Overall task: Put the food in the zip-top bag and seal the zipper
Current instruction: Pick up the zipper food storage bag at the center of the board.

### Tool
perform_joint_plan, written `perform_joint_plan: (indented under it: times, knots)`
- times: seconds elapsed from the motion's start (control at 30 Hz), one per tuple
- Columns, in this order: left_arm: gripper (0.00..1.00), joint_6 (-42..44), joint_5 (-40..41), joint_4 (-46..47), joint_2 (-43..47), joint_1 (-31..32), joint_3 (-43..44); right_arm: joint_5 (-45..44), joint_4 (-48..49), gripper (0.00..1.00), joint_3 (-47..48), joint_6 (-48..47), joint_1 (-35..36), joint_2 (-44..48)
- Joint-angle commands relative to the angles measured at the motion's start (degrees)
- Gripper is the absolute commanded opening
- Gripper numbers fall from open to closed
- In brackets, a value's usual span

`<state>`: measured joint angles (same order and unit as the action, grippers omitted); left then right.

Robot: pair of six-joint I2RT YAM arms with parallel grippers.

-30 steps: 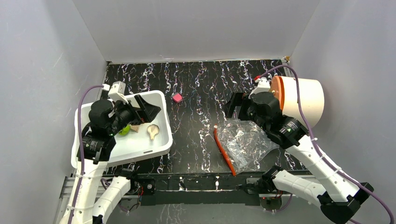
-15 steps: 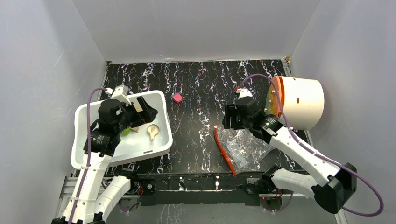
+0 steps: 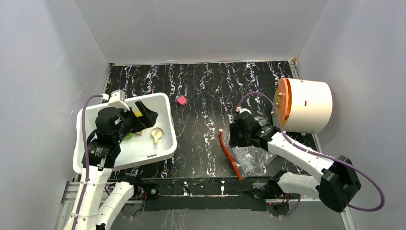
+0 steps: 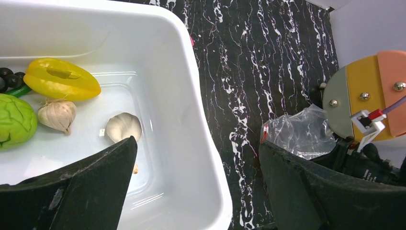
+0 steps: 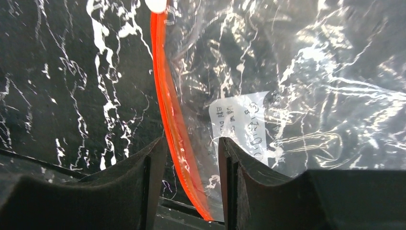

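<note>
The clear zip-top bag (image 3: 256, 152) lies flat on the black marbled table, with its orange-red zipper (image 3: 230, 155) along the left side. My right gripper (image 3: 235, 135) is open, low over the bag's mouth. In the right wrist view its jaws stand either side of the zipper (image 5: 170, 115), the bag (image 5: 297, 96) to the right. My left gripper (image 3: 143, 112) is open and empty over the white bin (image 3: 165, 103). The bin holds a yellow piece (image 4: 62, 79), a green ball (image 4: 16, 120), garlic (image 4: 57, 115) and a mushroom (image 4: 123, 127). The orange ball is hidden.
A small pink block (image 3: 181, 99) lies on the table to the right of the bin. A white cylinder with an orange lid (image 3: 306, 105) lies on its side at the right, close to the bag. Grey walls enclose the table on three sides.
My right gripper has come forward and down from behind the bag to its mouth, now astride the zipper. My left gripper has shifted slightly over the bin, still open.
</note>
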<state>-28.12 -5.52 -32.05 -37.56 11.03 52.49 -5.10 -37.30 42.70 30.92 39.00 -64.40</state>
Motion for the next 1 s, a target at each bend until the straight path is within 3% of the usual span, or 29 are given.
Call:
perform_joint_plan:
  times: [0.0,0.23,0.5,0.6,0.8,0.97]
  knots:
    - [0.98,0.22,-0.94,-0.07,-0.85,0.22,0.69,2.15,4.54,0.42,-2.25,1.81,1.60,-1.27]
    - [0.98,0.77,-11.64,-2.06,-5.12,0.22,2.90,2.38,8.19,0.45,-3.81,3.10,4.41,-5.80]
    - [0.98,2.10,-21.13,2.24,-1.55,0.22,0.96,-1.87,10.67,0.43,-3.06,2.06,6.31,-11.36]
    - [0.98,2.60,-22.43,1.93,-0.84,0.22,0.88,-4.36,10.88,0.35,-2.72,1.39,6.50,-12.60]
    - [0.95,2.74,-24.74,3.04,0.57,0.21,-0.90,-1.43,14.39,0.01,-2.85,0.22,6.74,-9.15]
    - [0.91,2.41,-25.64,3.14,0.44,0.16,-1.35,0.08,15.54,0.00,-2.71,0.33,6.79,-4.36]
